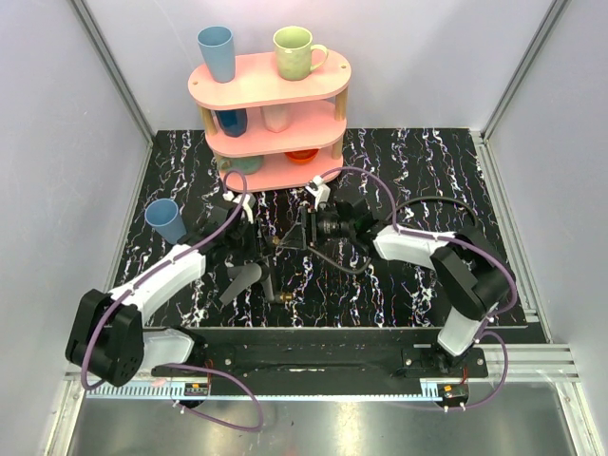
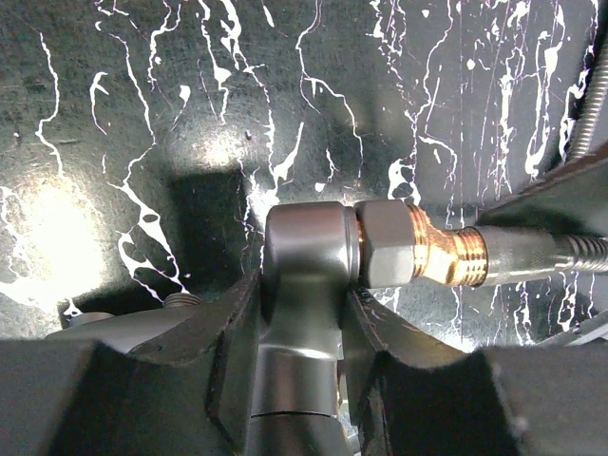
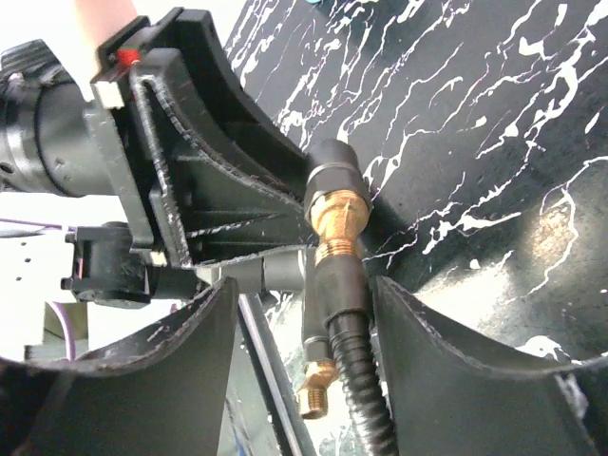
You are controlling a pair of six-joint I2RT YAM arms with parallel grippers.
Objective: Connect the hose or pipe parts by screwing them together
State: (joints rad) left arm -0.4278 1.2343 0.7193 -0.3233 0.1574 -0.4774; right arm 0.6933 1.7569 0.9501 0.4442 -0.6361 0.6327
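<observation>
Mid-table [image 2: 142, 95], the grey nozzle [image 2: 304, 242] is clenched in the left gripper [image 2: 304, 296]. The hose [image 3: 359, 380], its brass connector [image 3: 337, 214] met at the nozzle, is flanked by the right gripper [image 3: 302, 290], jaws spread and grasping nothing. The hose's collar is best gripped squarely, kept in line and turned gently.

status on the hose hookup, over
left end effector clamped on nozzle. right end effector open around hose. brass fitting meets nozzle. nothing blocking.

Grey nozzle [image 2: 306, 249] in left pincer [image 2: 302, 306]
</observation>
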